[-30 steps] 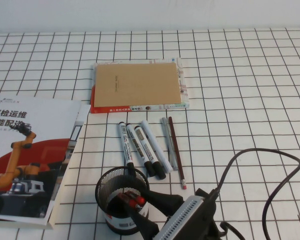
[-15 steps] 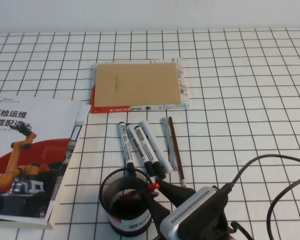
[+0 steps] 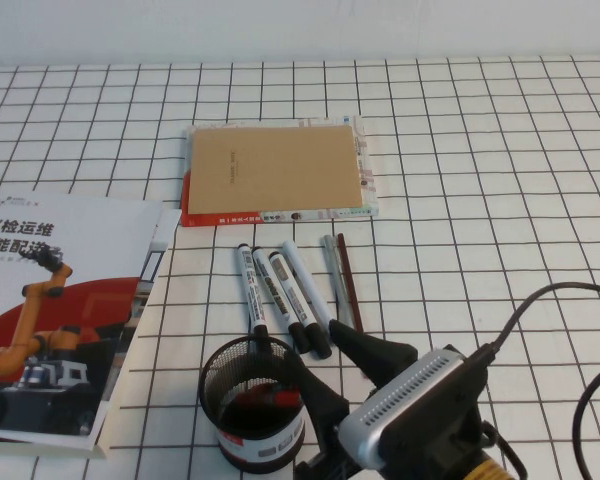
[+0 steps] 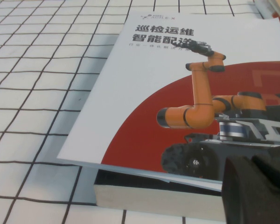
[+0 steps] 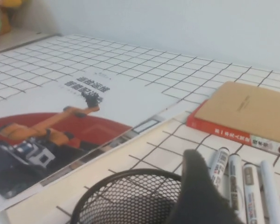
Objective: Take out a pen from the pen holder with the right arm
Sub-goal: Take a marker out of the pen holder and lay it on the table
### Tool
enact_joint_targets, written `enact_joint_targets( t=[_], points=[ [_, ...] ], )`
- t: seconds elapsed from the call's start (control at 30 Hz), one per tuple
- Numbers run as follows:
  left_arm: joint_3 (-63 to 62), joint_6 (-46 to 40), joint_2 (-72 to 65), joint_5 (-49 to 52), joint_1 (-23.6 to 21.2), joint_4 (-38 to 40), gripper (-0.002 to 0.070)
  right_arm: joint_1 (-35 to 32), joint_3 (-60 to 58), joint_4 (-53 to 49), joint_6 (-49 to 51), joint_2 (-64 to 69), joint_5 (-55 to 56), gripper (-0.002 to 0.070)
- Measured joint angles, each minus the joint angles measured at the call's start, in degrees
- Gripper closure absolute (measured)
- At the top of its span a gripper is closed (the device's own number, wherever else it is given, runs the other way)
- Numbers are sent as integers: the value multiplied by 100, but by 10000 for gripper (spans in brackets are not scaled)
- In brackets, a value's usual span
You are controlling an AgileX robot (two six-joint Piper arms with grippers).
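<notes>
White, black-gridded desk (image 3: 480,180) carries a black mesh pen holder (image 3: 250,400) near the robot, with a red-tipped pen (image 3: 268,397) lying inside it. Right end effector (image 3: 324,360) hangs just beside the holder's rim, released, fingers spread wide with nothing between them. Left end effector (image 4: 256,191) sits over a robot brochure (image 4: 177,70); whether it is released or clenched cannot be told.

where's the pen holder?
High view: pen holder stands bottom centre, booklet to its left, markers just behind, open right gripper at its right rim. Left gripper is by the booklet.
</notes>
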State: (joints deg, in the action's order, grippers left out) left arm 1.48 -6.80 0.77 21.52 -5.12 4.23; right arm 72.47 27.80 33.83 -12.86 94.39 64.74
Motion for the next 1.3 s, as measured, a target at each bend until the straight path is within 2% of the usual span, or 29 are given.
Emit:
enact_joint_targets(
  t=[0.17, 0.3, 0.5, 0.7, 0.93, 1.3],
  points=[
    [0, 0, 0, 0, 0, 0, 678, 0, -136, 37, -256, -514, -489, 311],
    [0, 0, 0, 0, 0, 0, 678, 0, -632, -139, -327, -931, -447, 310],
    [0, 0, 0, 0, 0, 0, 678, 0, -1293, -720, 388, -1239, -409, 308],
    [0, 0, 0, 0, 0, 0, 678, 0, -1360, -1628, 793, -1199, -636, 314],
    [0, 0, 0, 0, 0, 0, 678, 0, -1360, -1730, 830, -651, -319, 358],
    [0, 0, 0, 0, 0, 0, 678, 0, -688, -1702, 830, -95, -418, 365]
  ],
)
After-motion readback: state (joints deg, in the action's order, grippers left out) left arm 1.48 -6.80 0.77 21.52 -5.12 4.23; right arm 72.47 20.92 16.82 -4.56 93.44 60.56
